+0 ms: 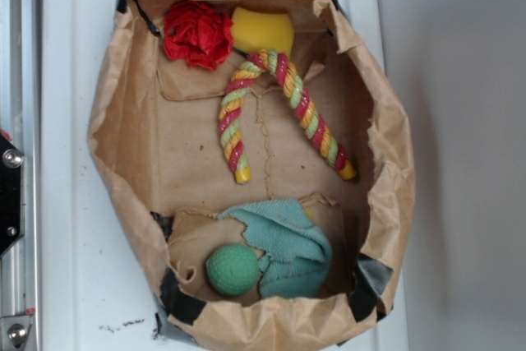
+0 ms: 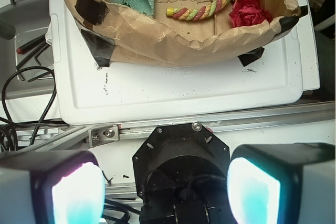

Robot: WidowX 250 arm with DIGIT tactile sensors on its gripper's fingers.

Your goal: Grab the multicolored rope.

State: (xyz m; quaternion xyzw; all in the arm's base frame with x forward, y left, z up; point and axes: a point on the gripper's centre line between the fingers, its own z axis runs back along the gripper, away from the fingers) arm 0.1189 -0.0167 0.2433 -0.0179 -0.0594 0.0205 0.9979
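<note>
While the hand hangs back over the rail, released and holding nothing, the grab is not yet begun.

Risk: the red ruffled ball lies near the rope's bend, and the yellow toy sits just behind it; a descent aimed at the bend could likely close on ruffles instead; the paper bag has tall crumpled walls that a finger might snag, dragging the bag across the white tray; a pinch near a yellow tip could let the thick twist slip out.

Rope: the multicolored rope lies in an inverted V on the bag's floor, the bend by the red ball, both legs flat and clear of the teal cloth and green ball.

Rope to hand: well apart; in the wrist view one leg shows far ahead, beyond the bag's near wall, slightly right of centre between the pads.
</note>
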